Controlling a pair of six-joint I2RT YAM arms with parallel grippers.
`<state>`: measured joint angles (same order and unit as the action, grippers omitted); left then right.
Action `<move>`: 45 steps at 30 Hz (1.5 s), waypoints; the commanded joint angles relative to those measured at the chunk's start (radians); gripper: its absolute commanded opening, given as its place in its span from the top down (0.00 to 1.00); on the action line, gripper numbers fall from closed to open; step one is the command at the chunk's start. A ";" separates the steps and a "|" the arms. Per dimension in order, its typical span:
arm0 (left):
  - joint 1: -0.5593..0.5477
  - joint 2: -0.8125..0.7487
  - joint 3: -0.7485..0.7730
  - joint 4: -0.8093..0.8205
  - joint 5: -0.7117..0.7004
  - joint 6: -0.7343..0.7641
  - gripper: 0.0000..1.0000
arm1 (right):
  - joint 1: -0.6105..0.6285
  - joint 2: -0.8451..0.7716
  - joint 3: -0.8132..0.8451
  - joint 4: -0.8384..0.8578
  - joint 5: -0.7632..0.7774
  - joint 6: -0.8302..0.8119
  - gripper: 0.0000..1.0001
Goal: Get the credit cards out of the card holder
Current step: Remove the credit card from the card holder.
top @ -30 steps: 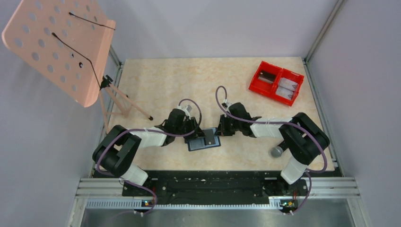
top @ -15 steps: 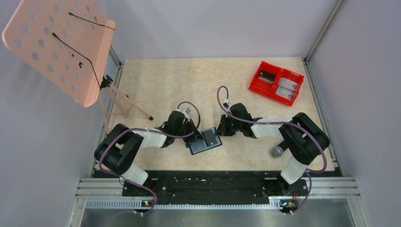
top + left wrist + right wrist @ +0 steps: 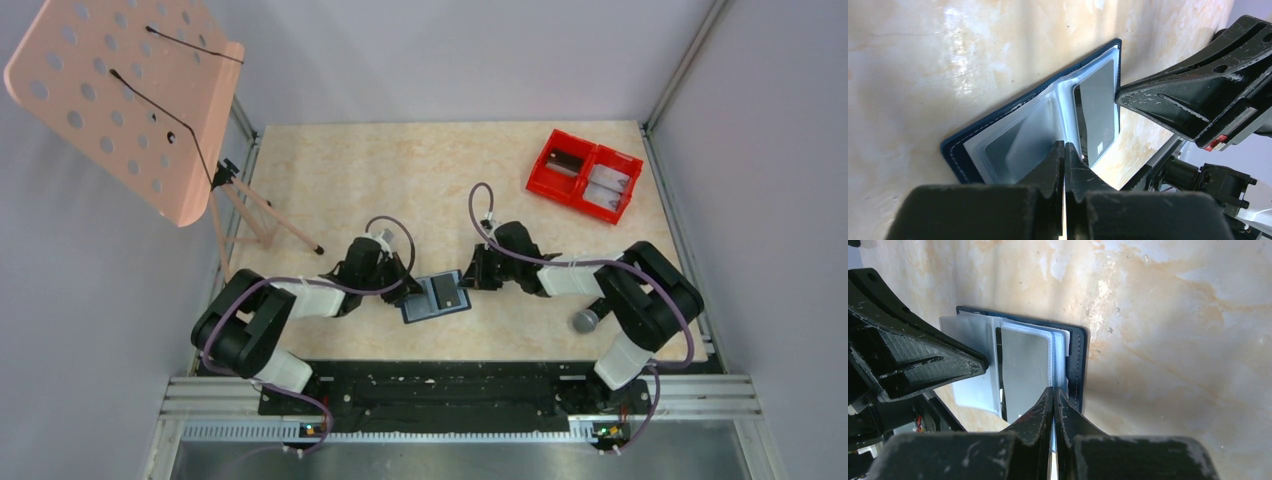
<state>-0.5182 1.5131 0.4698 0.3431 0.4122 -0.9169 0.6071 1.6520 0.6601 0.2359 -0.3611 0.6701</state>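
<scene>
We see the wallet (image 3: pixel 436 298) lying open on the table (image 3: pixel 400 170), near the middle, with cards (image 3: pixel 1096 120) in its pockets. The left gripper (image 3: pixel 408 292) and the right gripper (image 3: pixel 468 281) are at its left half and right edge, fingers pressed together. We cannot tell whether either pinches anything.

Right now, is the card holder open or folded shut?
Open: the card holder lies spread on the table, both pale inner faces up, a dark card in one pocket.
</scene>
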 commanded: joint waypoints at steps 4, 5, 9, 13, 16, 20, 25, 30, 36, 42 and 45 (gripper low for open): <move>0.012 -0.042 -0.035 0.017 0.008 0.027 1.00 | -0.013 -0.029 -0.034 -0.039 0.021 0.009 1.00; 0.012 -0.042 -0.035 0.023 0.017 0.028 1.00 | -0.013 -0.038 -0.032 -0.037 0.006 0.014 1.00; 0.012 -0.041 -0.024 0.027 0.032 0.033 0.89 | -0.013 -0.094 -0.009 -0.066 -0.008 0.024 0.93; 0.013 -0.047 -0.016 0.037 0.042 0.034 0.77 | -0.012 -0.121 0.014 -0.091 -0.018 0.014 0.85; 0.011 -0.053 -0.017 0.050 0.048 0.033 0.71 | -0.007 -0.125 0.016 -0.076 -0.031 0.017 0.81; 0.008 -0.043 -0.014 0.069 0.055 0.029 0.67 | 0.012 -0.114 0.028 -0.066 -0.026 0.017 0.77; 0.003 -0.017 -0.014 0.094 0.061 0.024 0.64 | 0.020 -0.074 0.049 -0.070 -0.020 0.010 0.72; 0.003 0.009 -0.017 0.118 0.063 0.023 0.63 | 0.030 -0.032 0.062 -0.055 -0.027 0.001 0.74; 0.001 0.028 -0.020 0.129 0.064 0.025 0.63 | 0.046 0.005 0.052 -0.038 -0.025 0.009 0.78; 0.001 0.041 -0.022 0.137 0.068 0.027 0.63 | 0.066 0.029 0.039 -0.018 -0.031 0.035 0.85; 0.002 0.038 -0.026 0.138 0.068 0.027 0.63 | 0.066 0.031 0.032 -0.012 -0.028 0.042 0.92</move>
<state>-0.5125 1.5440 0.4469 0.4480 0.4759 -0.8963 0.6563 1.6630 0.6891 0.2020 -0.3908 0.7006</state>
